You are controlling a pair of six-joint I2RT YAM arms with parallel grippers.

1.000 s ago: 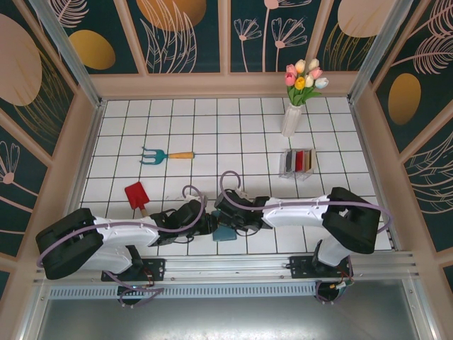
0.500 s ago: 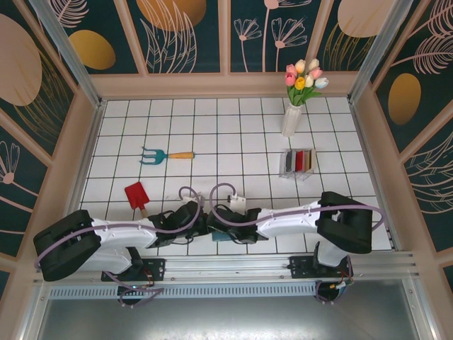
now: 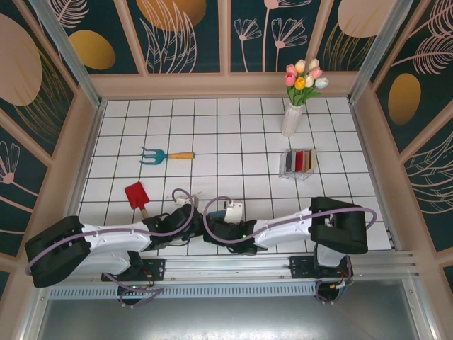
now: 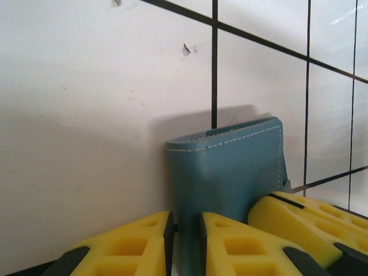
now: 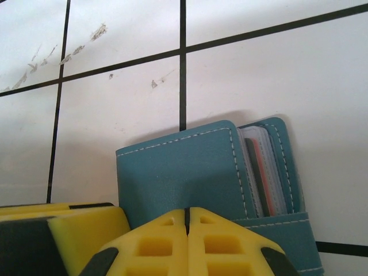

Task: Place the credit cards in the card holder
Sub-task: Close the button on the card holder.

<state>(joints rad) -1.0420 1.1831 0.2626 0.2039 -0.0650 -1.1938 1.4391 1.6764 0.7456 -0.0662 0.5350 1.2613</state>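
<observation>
The teal card holder (image 4: pixel 230 167) stands on edge on the white tiles, with my left gripper (image 4: pixel 185 241) shut on its lower part. In the right wrist view the card holder (image 5: pixel 178 172) gapes a little, and edges of credit cards (image 5: pixel 261 172) show inside, one red and one dark. My right gripper (image 5: pixel 187 230) is shut with nothing between its jaws, its tips right against the holder's cover. From above, the left gripper (image 3: pixel 190 225) and right gripper (image 3: pixel 216 230) meet near the table's front edge. More credit cards (image 3: pixel 303 160) stand in a clear rack.
The clear rack (image 3: pixel 289 164) stands at the right middle, with a white vase of tulips (image 3: pixel 292 117) behind it. A teal hand rake (image 3: pixel 166 154) and a red shovel (image 3: pixel 136 195) lie to the left. The metal front rail (image 3: pixel 226 265) runs close in front of the grippers.
Both arms have shifted left along the front edge, the right arm stretching further left. The teal holder seen from above earlier is now mostly covered by them.
</observation>
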